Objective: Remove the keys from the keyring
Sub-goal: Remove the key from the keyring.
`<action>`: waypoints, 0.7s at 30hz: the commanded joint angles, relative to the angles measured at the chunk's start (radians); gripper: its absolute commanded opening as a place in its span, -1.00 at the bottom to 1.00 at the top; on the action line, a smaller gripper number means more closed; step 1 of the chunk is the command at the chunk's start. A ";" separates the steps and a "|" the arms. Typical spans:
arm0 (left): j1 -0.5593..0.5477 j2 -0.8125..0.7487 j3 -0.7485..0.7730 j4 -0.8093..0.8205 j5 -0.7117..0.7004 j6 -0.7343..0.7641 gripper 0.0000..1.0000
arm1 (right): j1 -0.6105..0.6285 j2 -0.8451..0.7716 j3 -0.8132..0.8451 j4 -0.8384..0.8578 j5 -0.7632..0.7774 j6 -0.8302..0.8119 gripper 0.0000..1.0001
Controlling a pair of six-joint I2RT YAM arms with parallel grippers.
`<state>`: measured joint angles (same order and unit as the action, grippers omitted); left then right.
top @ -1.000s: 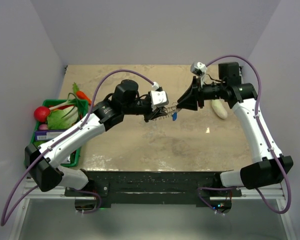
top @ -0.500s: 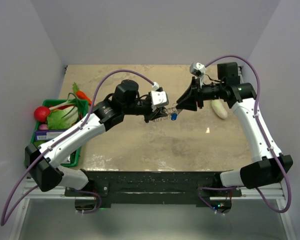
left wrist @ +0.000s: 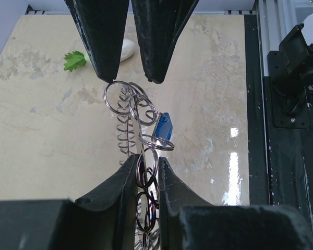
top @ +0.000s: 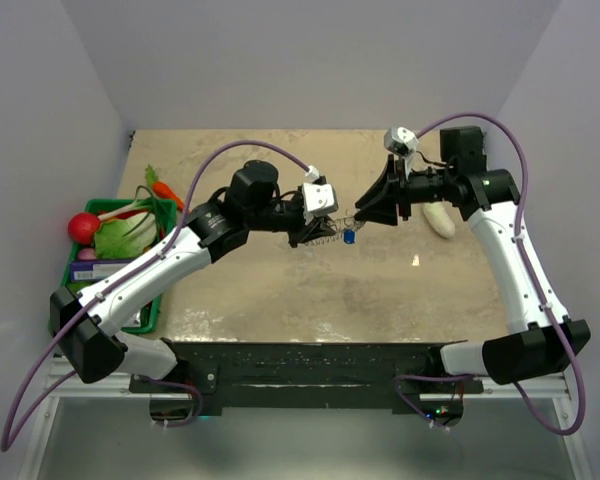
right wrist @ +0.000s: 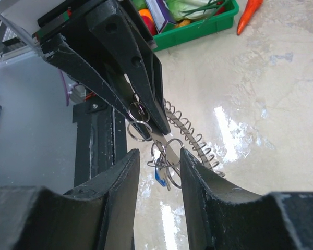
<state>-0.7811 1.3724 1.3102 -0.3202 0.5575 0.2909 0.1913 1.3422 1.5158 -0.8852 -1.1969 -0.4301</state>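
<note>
Green bin [top: 108,208] sits at the tabletop's [top: 280,290] left edge, stuffed with leafy veg [top: 120,235], a red ball [top: 82,227] and a purple box [top: 92,270]; a carrot [top: 163,190] lies just outside its far corner. Mid-tabletop, the left claw [left wrist: 146,162] is pinched tight on the coily keyring [left wrist: 125,133], with the blue-headed key [left wrist: 164,126] dangling off its small rings, while the right claw [right wrist: 157,156] has its jaws parted with those rings right at the tips. Bare surface all round the claws, except a white radish [top: 438,218] lying just behind the right one.
</note>
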 commanded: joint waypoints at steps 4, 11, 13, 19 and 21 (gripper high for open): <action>0.003 -0.015 0.023 0.070 -0.014 -0.007 -1.00 | 0.007 0.008 0.024 -0.268 -0.033 -0.242 -0.21; 0.006 -0.015 0.030 0.072 -0.025 -0.012 -1.00 | 0.013 -0.098 -0.054 -0.177 0.068 -0.210 -0.15; 0.008 -0.013 0.034 0.069 -0.022 -0.013 -1.00 | 0.029 -0.107 -0.075 -0.158 0.095 -0.205 -0.13; 0.011 -0.009 0.046 0.067 -0.019 -0.021 -1.00 | 0.135 -0.124 -0.162 -0.017 0.212 -0.128 -0.12; 0.011 -0.007 0.049 0.067 -0.016 -0.024 -1.00 | 0.178 -0.135 -0.193 0.044 0.246 -0.069 -0.12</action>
<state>-0.7780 1.3724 1.3106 -0.3145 0.5354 0.2855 0.3119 1.2266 1.3792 -0.9936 -1.0515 -0.5949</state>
